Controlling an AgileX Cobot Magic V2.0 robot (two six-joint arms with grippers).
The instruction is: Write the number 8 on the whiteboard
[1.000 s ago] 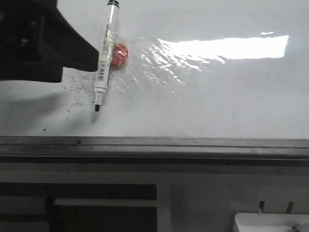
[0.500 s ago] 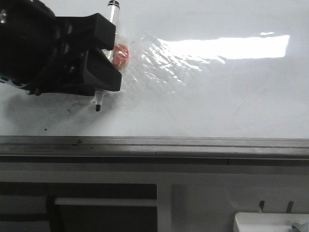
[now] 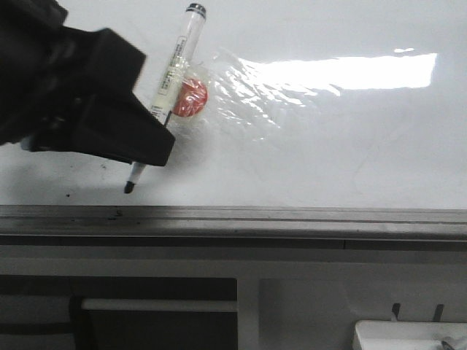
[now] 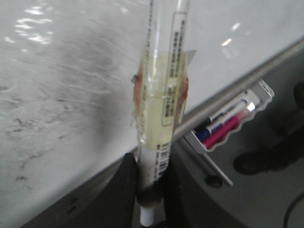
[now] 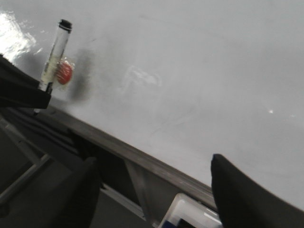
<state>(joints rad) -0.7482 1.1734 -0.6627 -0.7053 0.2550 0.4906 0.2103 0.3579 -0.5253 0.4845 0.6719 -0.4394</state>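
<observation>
The front view faced the whiteboard (image 3: 328, 146) closely; both wrist views shared its marker (image 3: 169, 80) obliquely.

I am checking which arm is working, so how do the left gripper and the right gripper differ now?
The left gripper is shut on the marker, while the right gripper is open and holds nothing. The left gripper is at the whiteboard, marker tip near its surface; the right gripper hangs before the board's lower rail. Both are black.
</observation>
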